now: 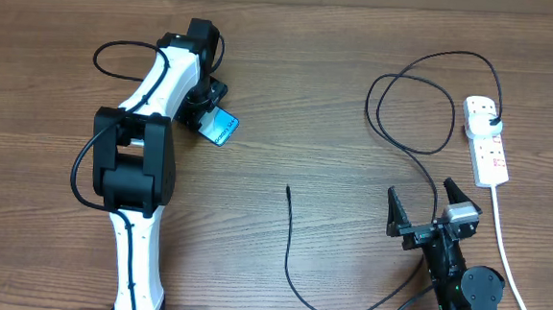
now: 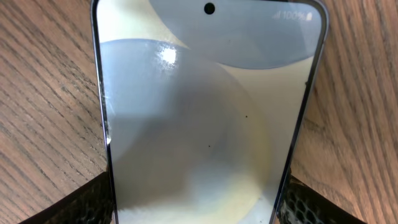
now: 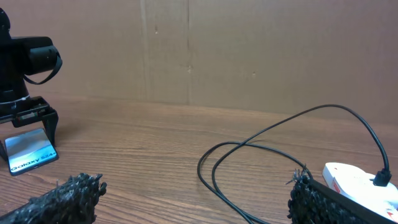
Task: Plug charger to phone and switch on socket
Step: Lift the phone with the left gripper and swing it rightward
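Note:
The phone (image 1: 224, 130), screen lit pale blue, sits at the upper left of the table. My left gripper (image 1: 210, 115) is shut on it. In the left wrist view the phone (image 2: 205, 112) fills the frame, and both black fingers (image 2: 87, 202) press on its long edges. From the right wrist view the phone (image 3: 28, 154) looks tilted, low over the wood. The charger (image 1: 288, 252) is a thin black cable with its free tip (image 1: 287, 187) at mid-table. Its plug (image 1: 490, 115) sits in the white socket (image 1: 488, 149) at the right. My right gripper (image 1: 421, 195) stands open and empty below the cable loop (image 3: 249, 146).
The socket's thick white cord (image 1: 506, 256) runs down the right side past my right arm. The charger loops widely left of the socket (image 3: 354, 180) and along the front edge. A brown cardboard wall (image 3: 217, 50) backs the table.

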Motion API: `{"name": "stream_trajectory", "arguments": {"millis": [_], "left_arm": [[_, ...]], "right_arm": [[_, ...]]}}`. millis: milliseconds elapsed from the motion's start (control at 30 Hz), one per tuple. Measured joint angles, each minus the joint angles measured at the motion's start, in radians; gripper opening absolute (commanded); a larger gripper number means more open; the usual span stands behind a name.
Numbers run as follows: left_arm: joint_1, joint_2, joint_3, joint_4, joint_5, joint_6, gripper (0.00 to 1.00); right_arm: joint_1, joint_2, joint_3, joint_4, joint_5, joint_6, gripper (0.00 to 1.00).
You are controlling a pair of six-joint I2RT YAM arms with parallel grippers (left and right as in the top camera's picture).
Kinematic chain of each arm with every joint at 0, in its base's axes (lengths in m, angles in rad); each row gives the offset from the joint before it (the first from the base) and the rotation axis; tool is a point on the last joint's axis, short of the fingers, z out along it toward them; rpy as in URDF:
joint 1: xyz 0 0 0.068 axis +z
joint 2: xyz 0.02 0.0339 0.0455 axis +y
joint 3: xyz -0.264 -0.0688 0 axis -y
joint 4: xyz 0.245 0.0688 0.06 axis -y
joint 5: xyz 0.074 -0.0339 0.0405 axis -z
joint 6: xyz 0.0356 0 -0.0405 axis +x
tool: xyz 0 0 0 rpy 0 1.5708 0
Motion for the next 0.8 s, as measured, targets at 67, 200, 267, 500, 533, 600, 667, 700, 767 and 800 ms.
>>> {"name": "stream_trajectory", "arguments": {"millis": [67, 200, 267, 500, 533, 600, 667, 700, 767, 800], "left_arm": [[0.0, 0.0, 0.002, -0.002, 0.005, 0.013, 0.04], [0.0, 0.002, 0.016, -0.016, 0.03, 0.046, 0.04], [0.0, 0.006, 0.025, -0.027, 0.038, 0.05, 0.04], [0.0, 0.024, 0.124, -0.095, 0.058, 0.073, 0.04], [0.0, 0.024, 0.144, -0.103, 0.059, 0.073, 0.04], [0.0, 0.024, 0.182, -0.112, 0.061, 0.077, 0.04], [0.0, 0.024, 0.216, -0.126, 0.068, 0.079, 0.04], [0.0, 0.024, 0.232, -0.131, 0.076, 0.081, 0.04], [0.0, 0.024, 0.254, -0.131, 0.103, 0.091, 0.04], [0.0, 0.024, 0.266, -0.131, 0.122, 0.095, 0.04]], "right_arm": [[0.0, 0.0, 0.0, 0.0, 0.0, 0.0, 1.0], [0.0, 0.0, 0.0, 0.0, -0.001, 0.0, 1.0], [0.0, 0.0, 0.0, 0.0, 0.0, 0.0, 1.0], [0.0, 0.0, 0.0, 0.001, 0.0, 0.0, 1.0], [0.0, 0.0, 0.0, 0.0, 0.0, 0.0, 1.0], [0.0, 0.0, 0.0, 0.0, 0.0, 0.001, 1.0], [0.0, 0.0, 0.0, 0.0, 0.0, 0.0, 1.0], [0.0, 0.0, 0.0, 0.0, 0.0, 0.0, 1.0], [0.0, 0.0, 0.0, 0.0, 0.0, 0.0, 1.0], [0.0, 0.0, 0.0, 0.0, 0.0, 0.0, 1.0]]}}
